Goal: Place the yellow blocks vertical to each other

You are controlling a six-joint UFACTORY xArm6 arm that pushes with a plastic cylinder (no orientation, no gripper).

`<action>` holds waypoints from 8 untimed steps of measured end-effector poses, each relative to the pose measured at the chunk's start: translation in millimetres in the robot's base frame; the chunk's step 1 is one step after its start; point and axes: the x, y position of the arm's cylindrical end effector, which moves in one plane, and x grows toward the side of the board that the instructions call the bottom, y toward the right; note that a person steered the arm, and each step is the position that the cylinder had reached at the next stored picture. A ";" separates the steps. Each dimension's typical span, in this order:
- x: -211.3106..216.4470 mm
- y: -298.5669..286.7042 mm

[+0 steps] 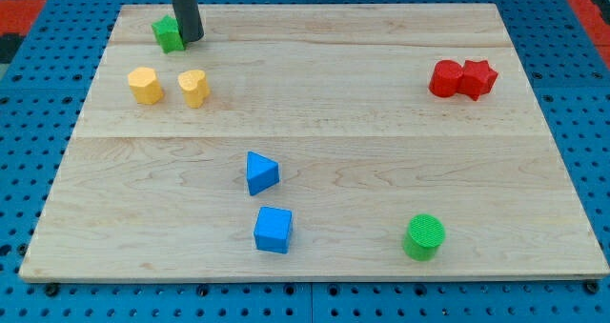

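My tip (191,39) sits near the top left corner of the bench (315,104), touching or just beside the right side of a small green block (168,33) whose shape I cannot make out. There are no fingers on this arm, only the dark rod, so nothing is grasped.

Just below the tip lie the two yellow blocks, side by side and slightly apart: a yellow heart-like block (193,87) nearly straight below the tip, and a rounded, many-sided yellow block (145,85) to its left in the view. They stand at about one height in the view, in a row rather than one above the other.

Further out, near the middle of the bench, a blue wedge-shaped block (261,172) sits above a blue cube (274,230), close but apart. A green cylinder (424,236) stands toward the bottom right. At the right edge, a rounded red block (445,78) touches a red star-shaped block (477,77).
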 end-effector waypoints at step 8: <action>100.5 52.7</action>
